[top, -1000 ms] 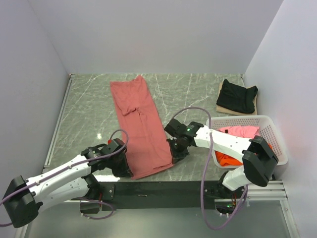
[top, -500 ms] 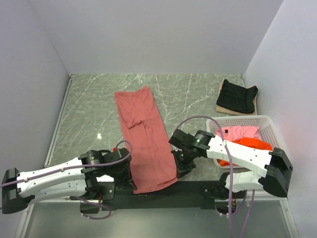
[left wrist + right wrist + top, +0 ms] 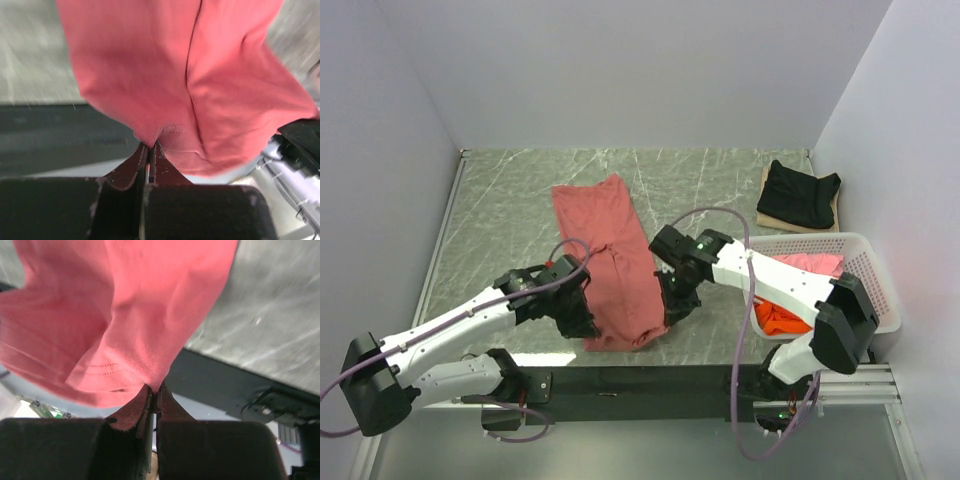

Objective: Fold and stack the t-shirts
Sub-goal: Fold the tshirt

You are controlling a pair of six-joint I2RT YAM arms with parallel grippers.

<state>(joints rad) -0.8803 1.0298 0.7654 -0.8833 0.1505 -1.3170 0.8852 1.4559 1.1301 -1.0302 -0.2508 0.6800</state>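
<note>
Grips the limp brick-red t-shirt (image 3: 605, 230), spread down the counter (image 3: 500, 220) at centre frame, by its near hem corners, left hand (image 3: 584, 324) and right hand (image 3: 671, 309) both clamped on cloth; looks light, floppy, apt to sag between.

The brick-red shirt (image 3: 605, 250) is soft matt cloth, the table (image 3: 500, 220) glossy and marbled, the basket (image 3: 876, 282) white plastic lattice.

I see a grey-green marbled table (image 3: 500, 220). A brick-red t-shirt (image 3: 605, 235) lies lengthwise down its middle, near end raised off the surface. In the far right corner a folded tan t-shirt carries a black t-shirt (image 3: 800, 192); a white lattice basket (image 3: 865, 262) stands just nearer
</note>
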